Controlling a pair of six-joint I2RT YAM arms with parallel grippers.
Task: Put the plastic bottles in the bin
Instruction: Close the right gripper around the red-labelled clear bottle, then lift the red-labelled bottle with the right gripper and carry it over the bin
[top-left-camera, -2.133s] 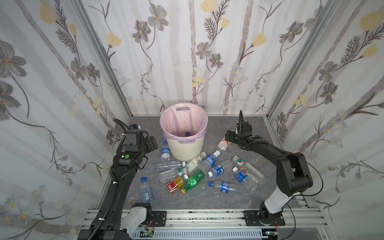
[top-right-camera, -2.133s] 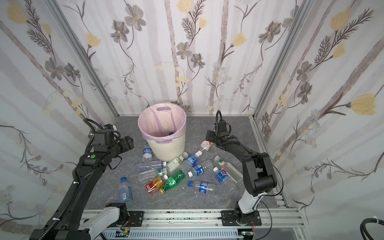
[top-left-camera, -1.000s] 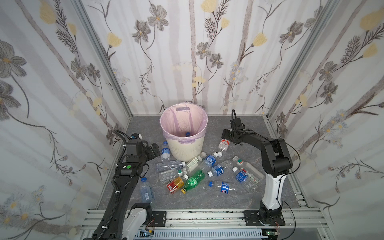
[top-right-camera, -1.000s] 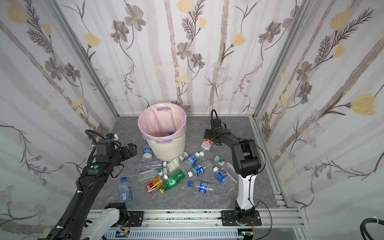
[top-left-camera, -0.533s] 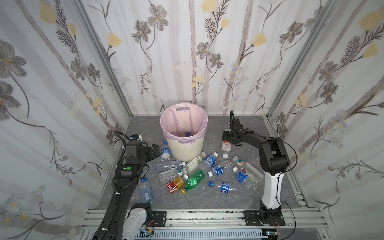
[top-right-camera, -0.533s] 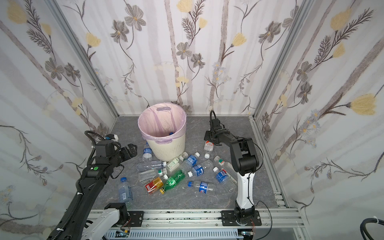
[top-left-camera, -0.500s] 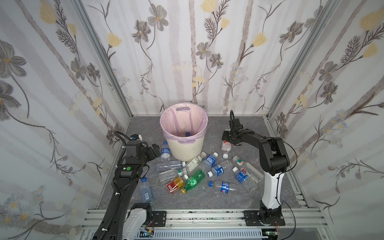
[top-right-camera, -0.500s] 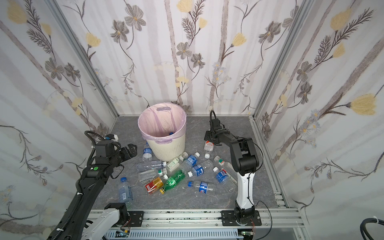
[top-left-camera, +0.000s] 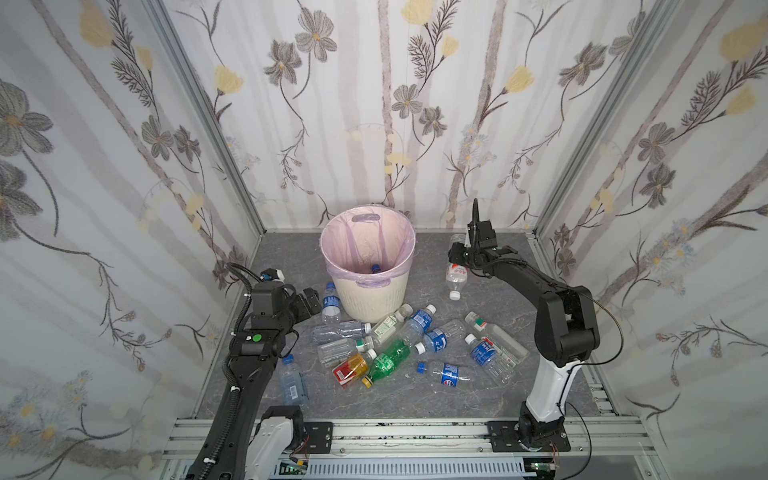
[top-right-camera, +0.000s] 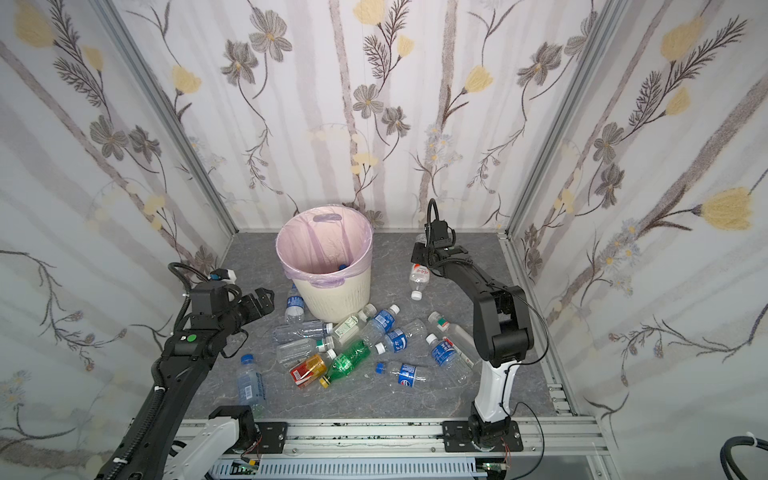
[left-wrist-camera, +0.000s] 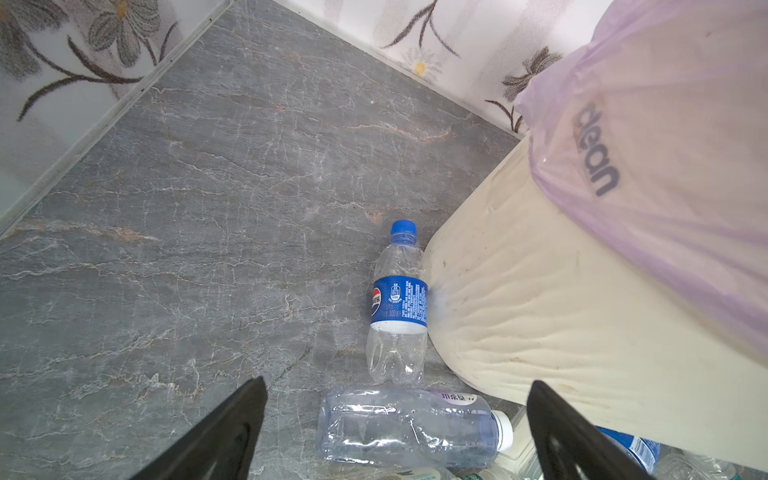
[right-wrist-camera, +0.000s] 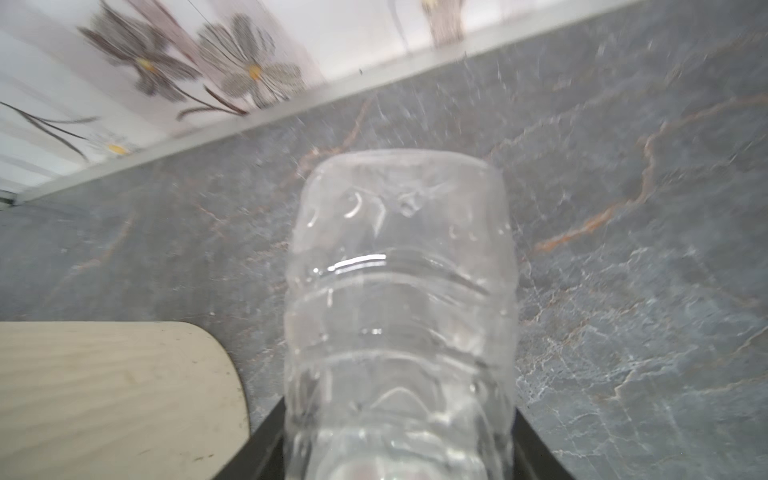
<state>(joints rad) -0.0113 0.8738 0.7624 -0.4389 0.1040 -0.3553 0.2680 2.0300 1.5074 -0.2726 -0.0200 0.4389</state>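
Because the clear bottle is empty thin plastic, it is judged light, springy and slick, and apt to dent or slip out under a hard squeeze. The ribbed mid-body looks the better hold. Right of centre in both top views, the right gripper is closing on that body, cap pointing down-frame, near the bin. The left gripper, released and spread wide, hovers at centre left near a blue-labelled bottle touching the bin's wall. Inside the pink liner one blue-capped bottle shows. About a dozen other bottles lie on the counter below it.
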